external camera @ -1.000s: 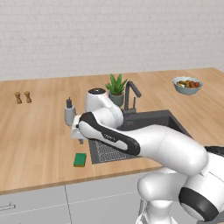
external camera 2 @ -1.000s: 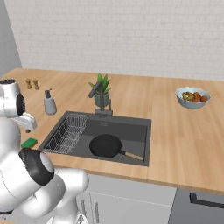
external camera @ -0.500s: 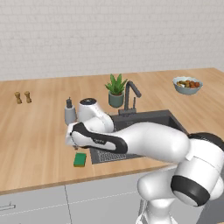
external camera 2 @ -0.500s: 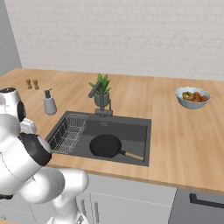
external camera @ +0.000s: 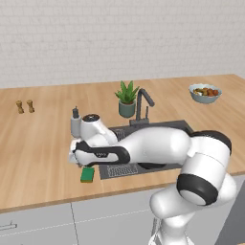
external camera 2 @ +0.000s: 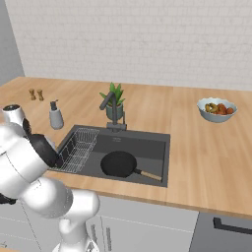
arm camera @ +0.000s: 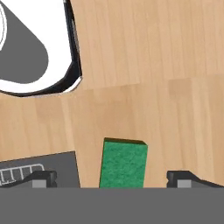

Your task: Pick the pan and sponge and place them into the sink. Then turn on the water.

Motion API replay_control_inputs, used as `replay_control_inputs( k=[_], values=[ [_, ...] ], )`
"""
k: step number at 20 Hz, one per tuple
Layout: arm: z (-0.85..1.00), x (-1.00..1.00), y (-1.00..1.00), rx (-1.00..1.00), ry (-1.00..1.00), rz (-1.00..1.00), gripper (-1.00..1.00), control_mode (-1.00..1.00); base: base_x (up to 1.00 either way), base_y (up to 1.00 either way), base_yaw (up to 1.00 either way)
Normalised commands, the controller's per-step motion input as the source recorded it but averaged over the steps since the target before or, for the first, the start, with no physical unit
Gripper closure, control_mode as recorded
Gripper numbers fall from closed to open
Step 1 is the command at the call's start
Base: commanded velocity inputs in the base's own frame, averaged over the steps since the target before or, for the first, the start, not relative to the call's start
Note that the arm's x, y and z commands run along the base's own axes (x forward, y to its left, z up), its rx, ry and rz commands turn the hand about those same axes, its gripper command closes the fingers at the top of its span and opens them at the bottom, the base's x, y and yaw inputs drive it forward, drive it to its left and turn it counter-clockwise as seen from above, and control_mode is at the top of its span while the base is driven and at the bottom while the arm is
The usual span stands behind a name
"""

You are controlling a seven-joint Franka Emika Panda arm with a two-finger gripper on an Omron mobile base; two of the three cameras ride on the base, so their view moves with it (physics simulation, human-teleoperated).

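The green sponge (external camera: 87, 174) lies flat on the wooden counter just left of the sink (external camera: 184, 125). My gripper (external camera: 79, 161) hangs close above it. In the hand view the gripper (arm camera: 113, 179) is open, its dark fingertips (arm camera: 41, 178) standing wide on either side of the sponge (arm camera: 123, 162), apart from it. The black pan (external camera 2: 119, 164) rests in the sink (external camera 2: 166, 147) basin, its wooden handle pointing right. In the left base view my arm hides the pan. No water is in view at the faucet (external camera 2: 109, 101).
A wire rack (external camera 2: 78, 147) fills the sink's left part. A grey soap bottle (external camera: 75, 122) stands behind my hand. A potted plant (external camera: 127, 98) sits by the faucet, a fruit bowl (external camera: 205, 92) at the far right, two shakers (external camera: 25, 106) at the far left.
My arm has stretched left and the hand has come down toward the sponge. The gripper has stayed open. Pan and sponge have not moved.
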Motion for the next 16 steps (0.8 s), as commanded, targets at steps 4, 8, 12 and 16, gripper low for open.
replay_control_inputs(
  k=[4,8,12,16],
  values=[
    [-0.32,0.23,0.22,-0.03,0.0,0.0,-1.0,-1.0,0.0,0.0,0.0],
    [-0.35,0.13,0.09,-0.02,0.0,0.0,-1.0,-1.0,0.0,0.0,0.0],
    [-0.38,0.09,0.0,0.0,0.0,0.0,-1.0,-1.0,0.0,0.0,0.0],
    [-0.32,0.14,0.0,0.0,0.0,0.0,-1.0,-1.0,0.0,0.0,0.0]
  ],
)
